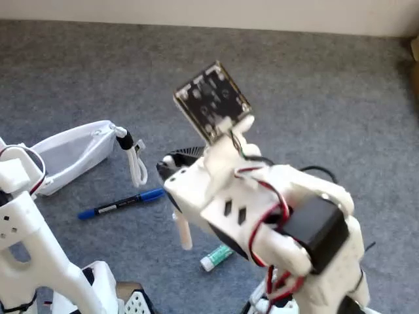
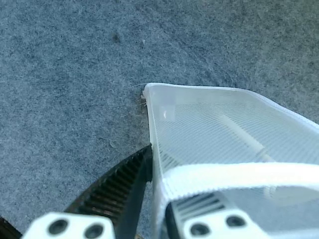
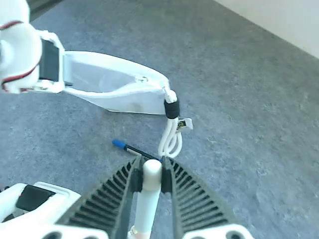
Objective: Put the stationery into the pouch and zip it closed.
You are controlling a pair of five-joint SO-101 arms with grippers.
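Right wrist view gives me the clearest read: my right pincer [image 3: 151, 165] is clamped on a white stick [image 3: 147, 199], which stands up between the ridged jaws, clear of the grey surface [image 3: 259, 99]. Just beyond the jaw tips the blue pen [image 3: 130, 149] lies flat on the surface. Past it is the white cord loop [image 3: 171, 142], which trails from one end of the mesh pouch [image 3: 109, 87]. My left pincer [image 2: 157, 172] is closed on the pouch's other end, one black jaw outside the mesh and the other showing through it, so that end is held up. In the high view a small white-capped green tube [image 1: 216, 257] lies on the surface beside the right arm, well apart from the pouch. I judge the task to be at an early stage: the stick is grasped but not yet in the pouch, while the pen and the tube lie untouched outside it. A pale long shape shows through the mesh in the left wrist view, but I cannot tell whether it is an item already inside. The stick, pen and tube remain to be loaded, and then the zip has to be pulled shut.
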